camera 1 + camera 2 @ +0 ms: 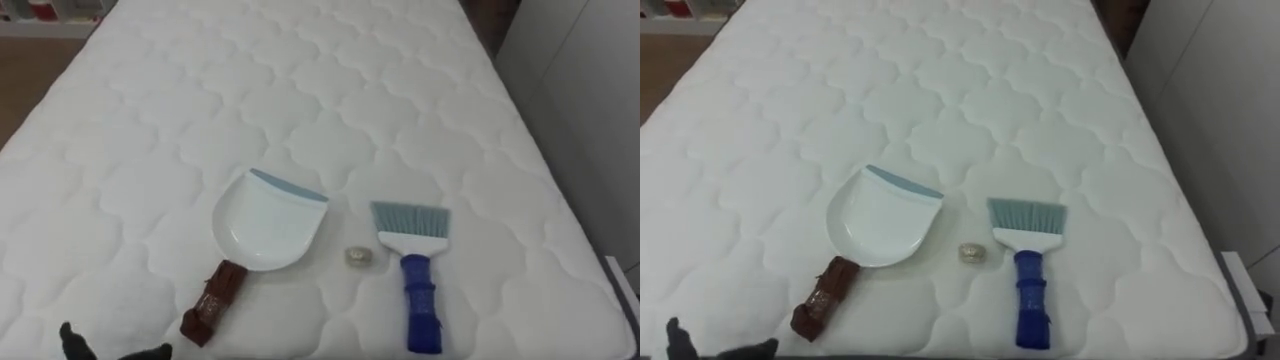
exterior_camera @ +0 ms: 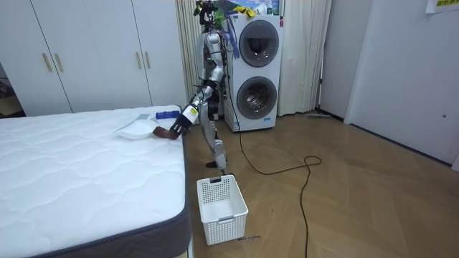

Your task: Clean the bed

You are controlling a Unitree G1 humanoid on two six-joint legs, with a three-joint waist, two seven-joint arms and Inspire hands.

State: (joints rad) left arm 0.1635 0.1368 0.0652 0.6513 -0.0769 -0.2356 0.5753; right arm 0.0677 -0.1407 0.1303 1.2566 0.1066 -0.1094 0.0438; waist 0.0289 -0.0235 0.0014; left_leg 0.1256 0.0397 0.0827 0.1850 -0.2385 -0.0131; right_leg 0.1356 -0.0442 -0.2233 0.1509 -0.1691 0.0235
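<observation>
A white dustpan (image 1: 262,232) with a brown handle (image 1: 212,305) lies on the quilted white mattress (image 1: 300,90), its grey-blue lip pointing away from me. To its right lies a brush (image 1: 417,285) with a blue handle and pale bristles (image 1: 410,220). Between the two sits a small crumpled scrap (image 1: 360,257). My left hand (image 1: 72,343) shows as dark fingertips at the lower left, spread and holding nothing, left of the dustpan handle. In the room view I stand at the bed's end, left hand (image 2: 183,122) beside the dustpan handle (image 2: 166,134).
The mattress's right edge (image 1: 590,250) runs along a white panel. A white slatted basket (image 2: 221,208) stands on the wooden floor beside the bed. Stacked washing machines (image 2: 256,72) stand behind me and white wardrobes (image 2: 86,57) behind the bed.
</observation>
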